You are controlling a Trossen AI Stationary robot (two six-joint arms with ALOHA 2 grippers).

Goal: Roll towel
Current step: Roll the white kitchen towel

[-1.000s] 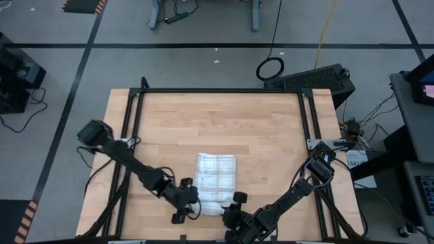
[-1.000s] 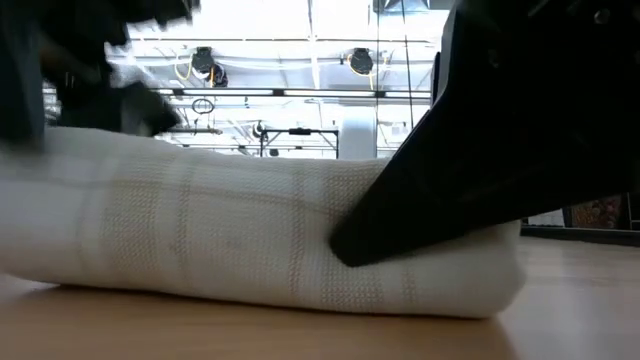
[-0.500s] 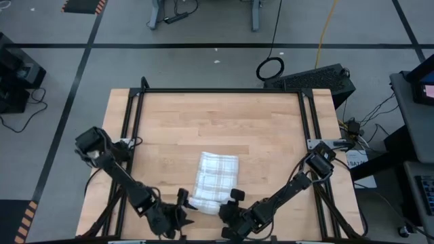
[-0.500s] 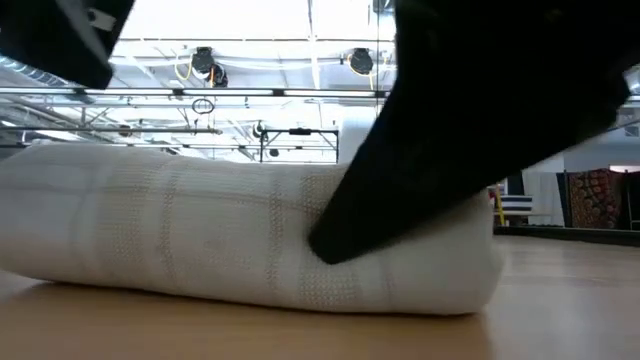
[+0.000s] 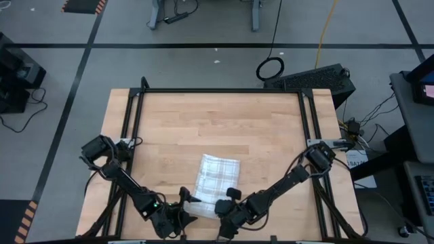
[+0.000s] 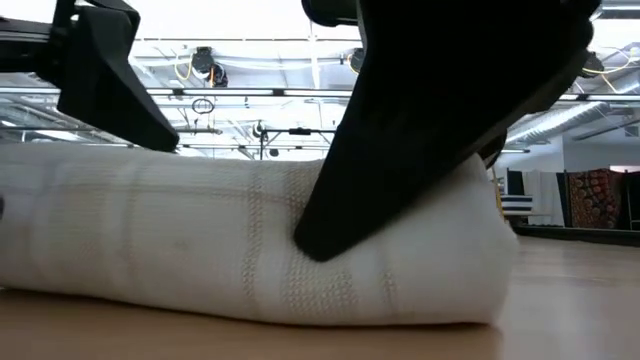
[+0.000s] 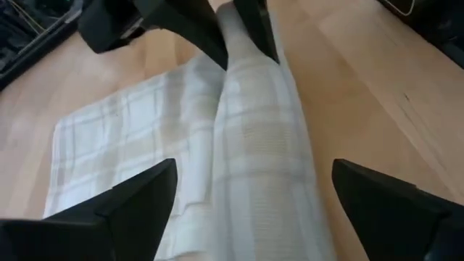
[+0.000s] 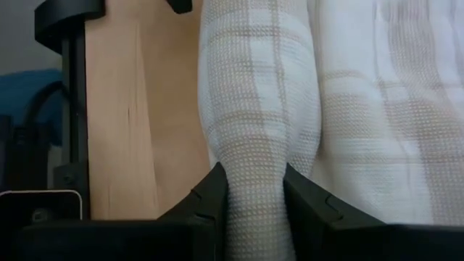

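The towel (image 5: 215, 181) lies in the lower middle of the high view, on the near part of the wooden counter (image 5: 203, 122). Its near end is wound into a thick roll, and a flat plaid stretch runs from the roll toward the upper part of that view. In the low view the roll (image 6: 250, 240) fills the frame as a fat cylinder, its long axis lying left to right across the picture. The flat part's long axis points away from the roll, up the high view and leaning slightly right. The right gripper (image 8: 254, 199) pinches one end of the roll, its fingers narrow and squeezing the cloth into a waist in the right wrist view. The left gripper (image 7: 254, 199) sits at the other end, lower left of the towel in the high view, its fingers spread wide on either side of the roll and holding nothing. The risk, as I judge it, is that with only one end gripped the free end slackens and the turns loosen. The roll may also skew into a cone if the right side advances alone. The thin cloth could also drag along the counter rather than winding.
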